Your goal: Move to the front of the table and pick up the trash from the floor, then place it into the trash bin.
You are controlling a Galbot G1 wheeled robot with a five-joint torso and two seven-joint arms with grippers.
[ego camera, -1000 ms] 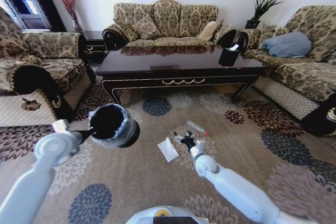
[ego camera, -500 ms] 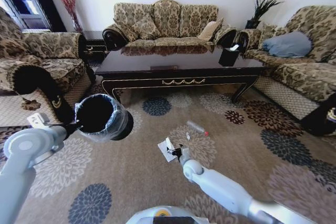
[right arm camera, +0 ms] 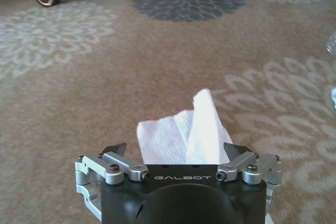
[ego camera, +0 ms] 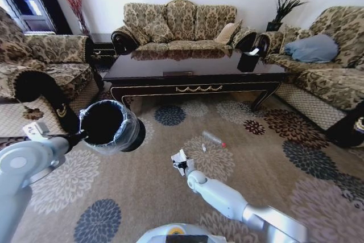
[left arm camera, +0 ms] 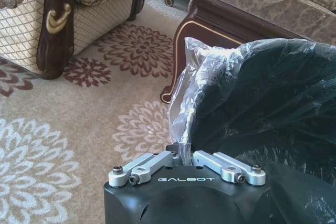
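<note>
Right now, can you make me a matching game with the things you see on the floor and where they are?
Things:
1. trash bin
2. white paper
3. bottle
4. table

Places:
A. lying alone on the carpet
B. in front of the sofa
C. gripped at its rim by the left end effector
D. between the open fingers of the right end effector

Pairs: 1-C, 2-D, 3-A, 4-B

Crumpled white paper (right arm camera: 181, 135) on carpet
</note>
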